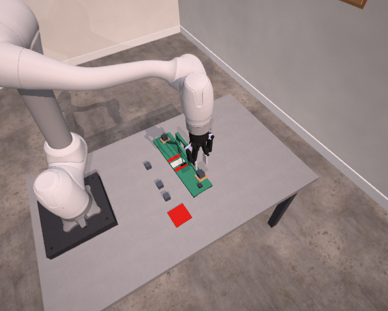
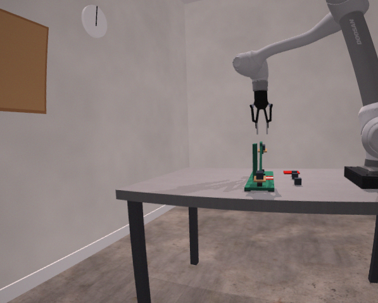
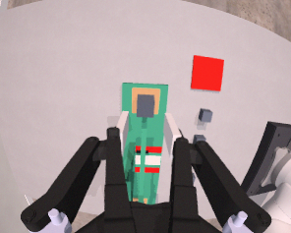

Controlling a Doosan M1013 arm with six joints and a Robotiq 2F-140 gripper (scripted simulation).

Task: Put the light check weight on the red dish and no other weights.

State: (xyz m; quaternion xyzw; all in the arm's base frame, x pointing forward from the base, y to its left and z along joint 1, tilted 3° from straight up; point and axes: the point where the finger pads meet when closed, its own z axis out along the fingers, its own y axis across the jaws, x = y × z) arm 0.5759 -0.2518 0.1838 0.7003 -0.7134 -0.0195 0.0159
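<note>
The green rocker balance (image 1: 182, 163) stands on the table with one dark weight on its far pan (image 1: 164, 136) and one on its near pan (image 1: 201, 173). Its red and white scale (image 1: 177, 162) lies on the base; I cannot make out the pointer. Three loose dark weights (image 1: 147, 164) (image 1: 159, 183) (image 1: 166, 196) sit left of the balance. The red dish (image 1: 179, 215) lies flat in front of them, with nothing on it. My gripper (image 2: 261, 132) hangs well above the balance (image 2: 259, 169), fingers narrowed with a gap and empty. In the wrist view the fingers frame the balance (image 3: 145, 140) and near-pan weight (image 3: 145, 104).
A small dark block (image 1: 199, 185) sits on the balance base by the near pan. The robot's black base plate (image 1: 77, 217) is at the table's left end. The green upright post (image 2: 254, 158) rises under the gripper. The dish also shows in the wrist view (image 3: 207, 72).
</note>
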